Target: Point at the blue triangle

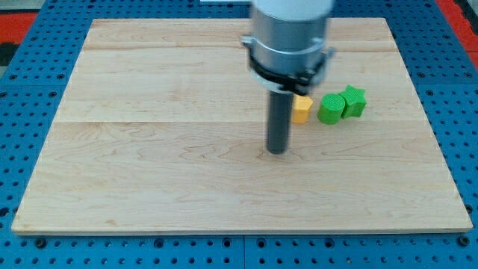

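Observation:
No blue triangle shows in the camera view; if there is one, the arm hides it. My tip (277,152) rests on the wooden board (149,149) a little right of its middle. A yellow block (301,109) lies just up and to the right of the tip, partly hidden behind the rod. A green round block (330,109) sits to the right of the yellow one, and a green star-shaped block (354,101) touches it on its right. The tip touches none of them.
The arm's grey body (290,37) covers the upper middle of the board. A blue perforated table (22,149) surrounds the board on all sides.

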